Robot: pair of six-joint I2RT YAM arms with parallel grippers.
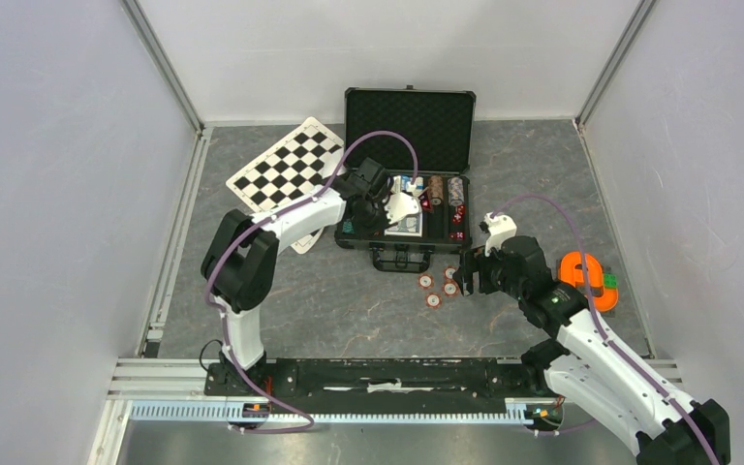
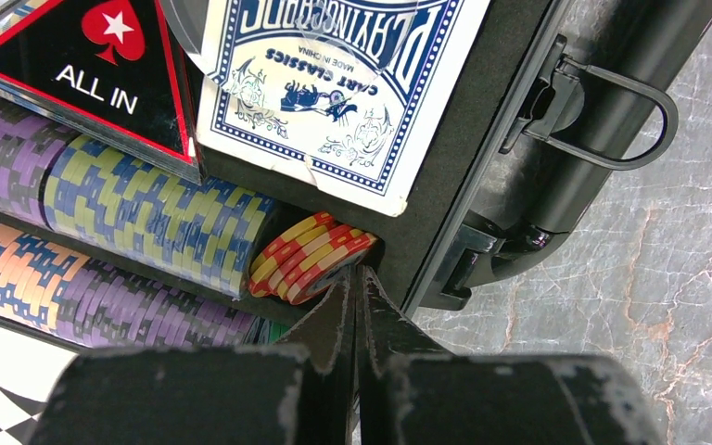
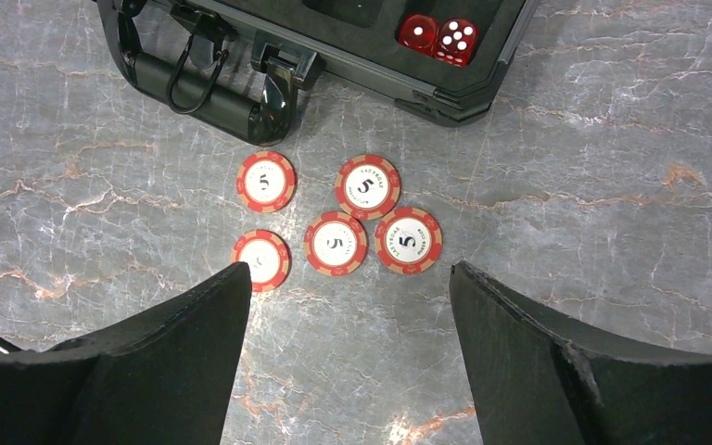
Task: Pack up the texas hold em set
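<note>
Rests left gripper (image 2: pixel 357 278), clamped shut and empty, inside the open case (image 1: pixel 409 116), tips beside its slotted red chips (image 2: pixel 311 260). Hangs right gripper (image 3: pixel 348 273), spread wide, holding nothing, over five loose chips (image 3: pixel 336 243) just outside the case's handle (image 3: pixel 213 107). Stores red dice (image 3: pixel 438 37) in the case.

Lying flat at the far left of the grey marbled tabletop (image 1: pixel 349 310), turned diagonally: a black-and-white checkered board (image 1: pixel 286 167). Near the right wall (well apart from that board): an orange tape-like object (image 1: pixel 586 281), small green piece (image 1: pixel 609 281) alongside.
</note>
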